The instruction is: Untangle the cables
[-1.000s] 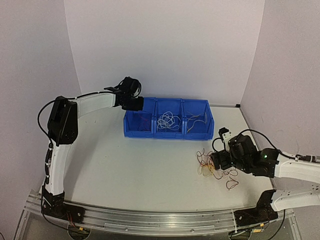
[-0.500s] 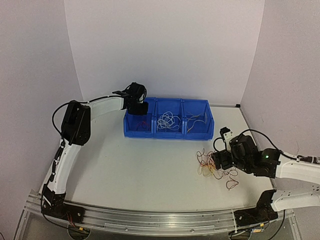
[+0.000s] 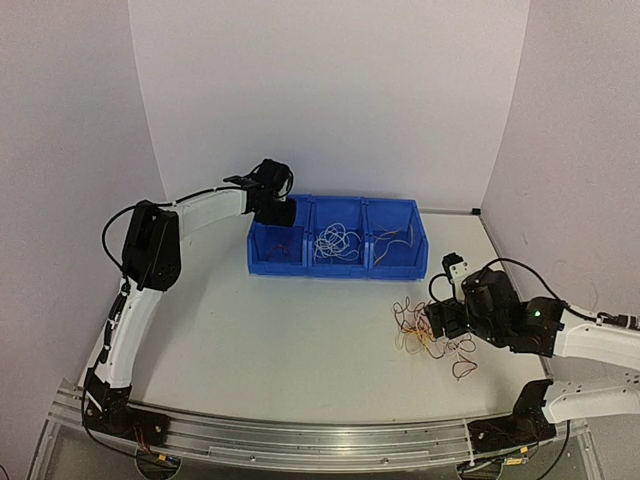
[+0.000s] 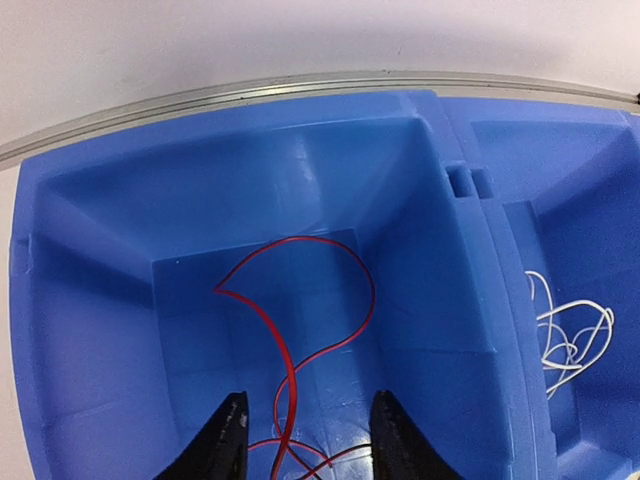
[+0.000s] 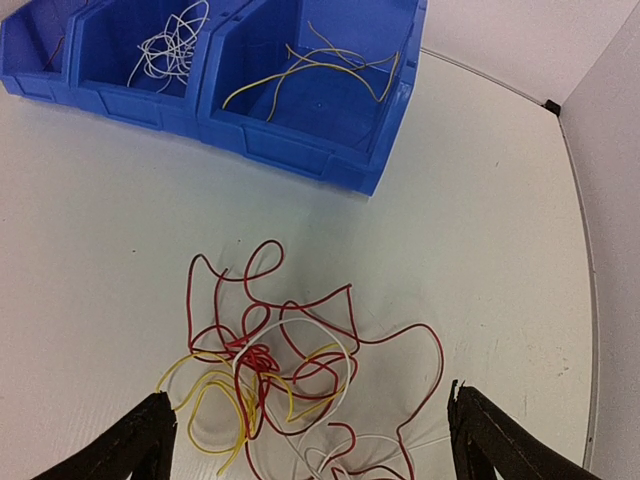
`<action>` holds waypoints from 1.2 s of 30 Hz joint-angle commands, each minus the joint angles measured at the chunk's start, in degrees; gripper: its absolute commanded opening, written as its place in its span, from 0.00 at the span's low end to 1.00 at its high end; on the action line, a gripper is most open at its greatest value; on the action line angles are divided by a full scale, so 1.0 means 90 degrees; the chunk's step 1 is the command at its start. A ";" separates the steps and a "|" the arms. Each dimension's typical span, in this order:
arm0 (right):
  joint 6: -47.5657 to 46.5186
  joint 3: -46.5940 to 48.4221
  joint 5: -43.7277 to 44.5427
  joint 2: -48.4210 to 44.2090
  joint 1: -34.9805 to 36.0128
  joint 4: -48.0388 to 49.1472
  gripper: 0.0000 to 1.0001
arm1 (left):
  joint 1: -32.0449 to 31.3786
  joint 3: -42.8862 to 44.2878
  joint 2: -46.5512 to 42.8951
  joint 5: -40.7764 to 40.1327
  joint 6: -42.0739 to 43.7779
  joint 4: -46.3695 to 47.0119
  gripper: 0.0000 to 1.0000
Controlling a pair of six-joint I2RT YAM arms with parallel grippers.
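The cables lie as a loose tangle of red, yellow and white wires on the table at the right; in the right wrist view the tangle lies between and just ahead of my fingers. My right gripper is wide open over it, holding nothing. My left gripper is open above the left compartment of the blue bin, where a red wire lies loose on the floor. The left gripper shows at the bin's left end in the top view.
The blue three-compartment bin stands at the back of the table. Its middle compartment holds white wires, its right one yellow wires. Walls close in behind and at the right.
My left gripper sank a little over the bin's left compartment and opened. The right gripper stayed over the tangle.
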 commanded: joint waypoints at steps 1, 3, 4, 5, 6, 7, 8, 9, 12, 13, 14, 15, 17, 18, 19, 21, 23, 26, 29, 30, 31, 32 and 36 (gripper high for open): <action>0.0016 0.0073 0.0023 -0.0125 -0.0019 -0.0027 0.91 | -0.0089 0.0169 -0.0812 -0.0132 0.0124 -0.0145 0.46; 0.0027 0.0071 -0.0001 -0.0137 -0.0020 -0.0027 0.91 | -0.0148 0.0150 -0.0966 -0.0229 0.0182 -0.0182 0.51; 0.0037 0.0067 -0.0012 -0.0146 -0.0020 -0.0027 0.91 | -0.0177 0.0143 -0.1031 -0.0301 0.0206 -0.0196 0.54; 0.0045 0.0060 -0.0026 -0.0156 -0.0020 -0.0027 0.91 | -0.0202 0.0139 -0.1084 -0.0378 0.0221 -0.0213 0.56; 0.0047 0.0052 -0.0035 -0.0164 -0.0015 -0.0027 0.91 | -0.0224 0.0137 -0.1130 -0.0434 0.0231 -0.0241 0.60; 0.0058 0.0044 -0.0042 -0.0178 -0.0015 -0.0027 0.91 | -0.0243 0.0139 -0.1170 -0.0546 0.0241 -0.0268 0.62; 0.0059 0.0041 -0.0035 -0.0192 -0.0016 -0.0027 0.91 | -0.0260 0.0148 -0.1209 -0.0659 0.0256 -0.0303 0.67; 0.0059 0.0034 -0.0042 -0.0204 -0.0015 -0.0029 0.91 | -0.0277 0.0162 -0.1245 -0.0764 0.0270 -0.0343 0.70; 0.0040 0.0046 -0.0068 -0.0222 -0.0016 -0.0051 0.92 | -0.0337 0.0197 -0.1392 -0.0996 0.0304 -0.0427 0.93; 0.0051 0.0058 -0.0071 -0.0221 -0.0017 -0.0071 0.94 | -0.0363 0.0200 -0.1454 -0.1016 0.0312 -0.0426 0.98; 0.0078 0.0069 -0.0082 -0.0215 -0.0016 -0.0108 0.96 | -0.0400 0.0205 -0.1532 -0.1018 0.0321 -0.0423 0.99; 0.0113 0.0095 -0.0109 -0.0188 -0.0023 -0.0178 0.97 | -0.0457 0.0207 -0.1633 -0.1022 0.0344 -0.0418 1.00; 0.0299 0.0217 -0.0056 -0.0057 -0.0023 -0.0438 0.98 | -0.0608 0.0167 -0.1862 -0.1153 0.0409 -0.0381 1.00; 0.0388 0.0315 -0.0036 0.0058 -0.0020 -0.0591 0.98 | -0.0706 0.0112 -0.2004 -0.1276 0.0447 -0.0345 1.00; 0.0434 0.0409 -0.0066 0.0176 -0.0016 -0.0750 0.98 | -0.0805 0.0020 -0.2166 -0.1394 0.0459 -0.0309 1.00; 0.0536 0.0547 -0.0190 0.0425 -0.0022 -0.0992 0.98 | -0.0960 -0.0307 -0.2516 -0.1477 0.0407 -0.0209 1.00; 0.0598 0.0692 -0.0355 0.0731 -0.0028 -0.1151 0.98 | -0.1087 -0.0876 -0.3017 -0.1481 0.0238 -0.0040 1.00; 0.0715 0.0843 -0.0677 0.1239 -0.0144 -0.1218 0.98 | -0.1237 -0.1897 -0.3863 -0.1383 -0.0046 0.0386 1.00; 0.0652 0.0994 -0.1141 0.1663 -0.0478 -0.1215 0.98 | -0.1350 -0.3029 -0.4546 -0.1226 -0.0406 0.0705 1.00; 0.0591 0.1057 -0.1372 0.1815 -0.0646 -0.1198 0.98 | -0.1391 -0.3399 -0.4811 -0.1132 -0.0486 0.0845 1.00; 0.0540 0.1111 -0.1618 0.1992 -0.0816 -0.1164 0.98 | -0.1433 -0.3752 -0.5043 -0.1022 -0.0561 0.0981 1.00; 0.0511 0.1152 -0.1906 0.2176 -0.0986 -0.1115 0.98 | -0.1469 -0.4065 -0.5224 -0.0916 -0.0648 0.1088 1.00; 0.0550 0.1246 -0.2980 0.2875 -0.1515 -0.0867 0.98 | -0.1568 -0.5077 -0.5861 -0.0600 -0.1021 0.1436 1.00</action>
